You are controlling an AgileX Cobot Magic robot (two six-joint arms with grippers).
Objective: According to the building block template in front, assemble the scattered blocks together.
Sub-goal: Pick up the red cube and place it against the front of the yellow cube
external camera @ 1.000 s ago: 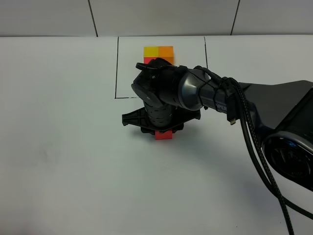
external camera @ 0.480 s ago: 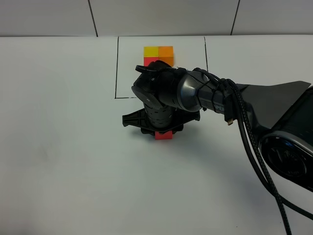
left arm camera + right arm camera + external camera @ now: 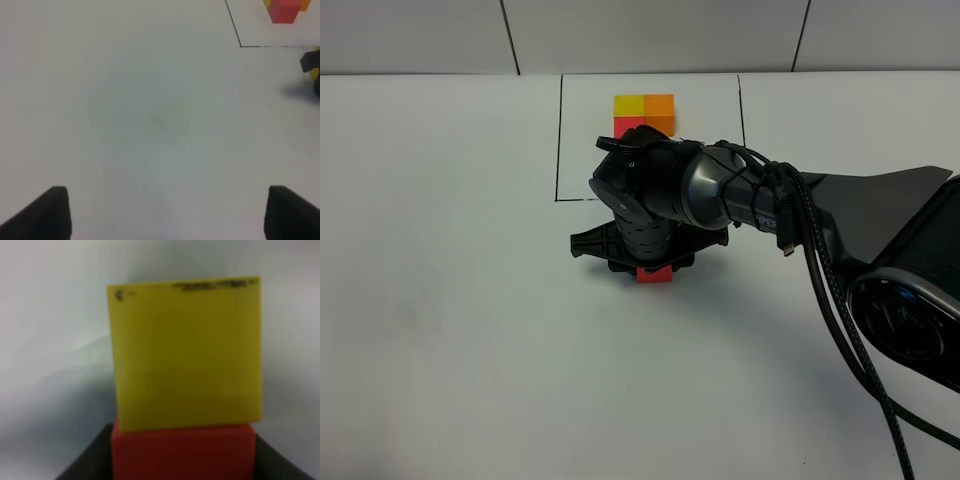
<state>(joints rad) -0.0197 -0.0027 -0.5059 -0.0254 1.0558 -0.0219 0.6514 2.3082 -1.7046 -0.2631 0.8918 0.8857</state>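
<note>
Red cube (image 3: 182, 452) sits pinched in the right claw (image 3: 655, 270) (yellow cube (image 3: 185, 355) touching it).

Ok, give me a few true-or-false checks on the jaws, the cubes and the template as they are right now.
The right jaws are closed on the small red solid cube. True.
A loose yellow solid cube lies right against that red cube. True.
The left jaws grip an orange cube. False: they stand open over the bare white table.
The black-framed three-cube template lies at the table's right edge. False: it sits at the far middle of the table.
</note>
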